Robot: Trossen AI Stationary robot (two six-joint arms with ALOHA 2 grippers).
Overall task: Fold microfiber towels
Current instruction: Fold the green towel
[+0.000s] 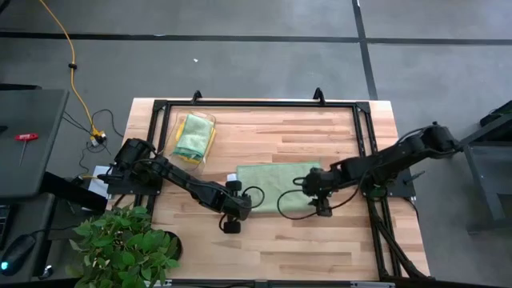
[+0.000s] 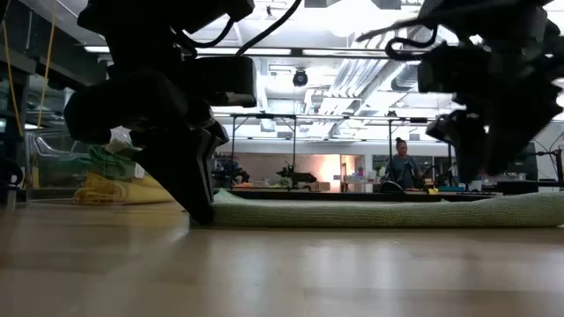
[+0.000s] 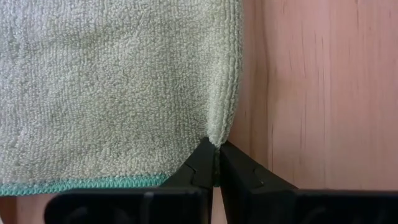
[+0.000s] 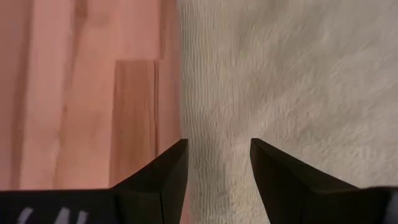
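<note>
Sage towel (image 1: pixel 276 186): flat at table (image 1: pixel 320 240) centre. Left gripper (image 3: pixel 216 163) pinches its near-left corner; right gripper (image 4: pixel 216 163) hovers parted over its right edge. Bare wood surrounds it; folded towels (image 1: pixel 194 136) well apart, far-left.

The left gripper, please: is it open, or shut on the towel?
Shut on the green towel: the left gripper has its fingers pressed together, pinching the towel's corner against the table.

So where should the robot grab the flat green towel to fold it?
By its corners, I'd say. The green towel lies flat on the table, so only corners and edges can be pinched. The left tool is already shut on the near left corner, coming in low from the side. The right tool hovers open over the right edge; a corner there looks best.
</note>
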